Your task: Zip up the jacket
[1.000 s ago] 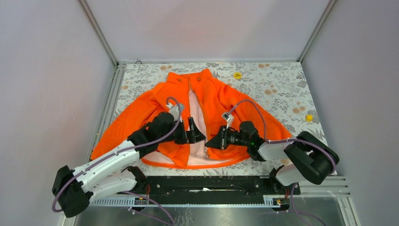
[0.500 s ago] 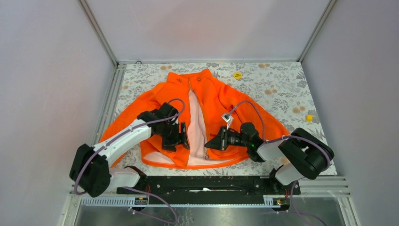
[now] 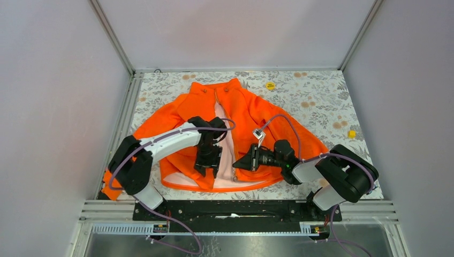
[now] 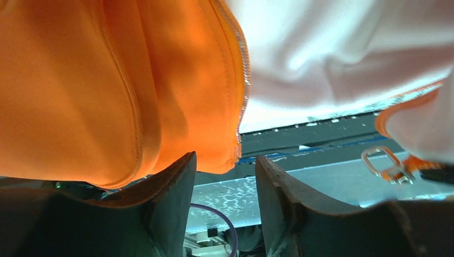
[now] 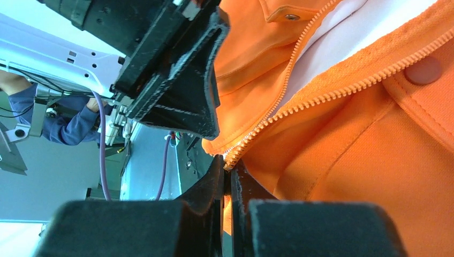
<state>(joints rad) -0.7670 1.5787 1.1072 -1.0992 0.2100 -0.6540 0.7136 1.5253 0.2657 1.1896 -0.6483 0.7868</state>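
The orange jacket (image 3: 251, 115) lies flat and open at the front, its white lining (image 3: 225, 142) showing between the two panels. My left gripper (image 3: 209, 168) points down at the lower hem of the left panel. In the left wrist view that panel's zipper edge (image 4: 243, 80) ends at a corner just above my left gripper (image 4: 225, 158), whose jaws stand apart with nothing between them. My right gripper (image 3: 237, 165) is shut on the right panel's zipper edge (image 5: 278, 115) near the hem, the teeth pinched between the fingers of my right gripper (image 5: 229, 167). A metal zipper pull (image 4: 385, 163) shows at the right.
A yellow round disc (image 3: 270, 85) lies near the back edge and a small yellow cube (image 3: 352, 134) at the right. An aluminium rail (image 3: 123, 118) runs along the left side. The black base bar (image 3: 235, 209) lines the near edge. Grey walls enclose the table.
My left arm has swung its gripper from the middle opening back over the left panel and down toward the hem, and its jaws have narrowed. The right gripper has held still.
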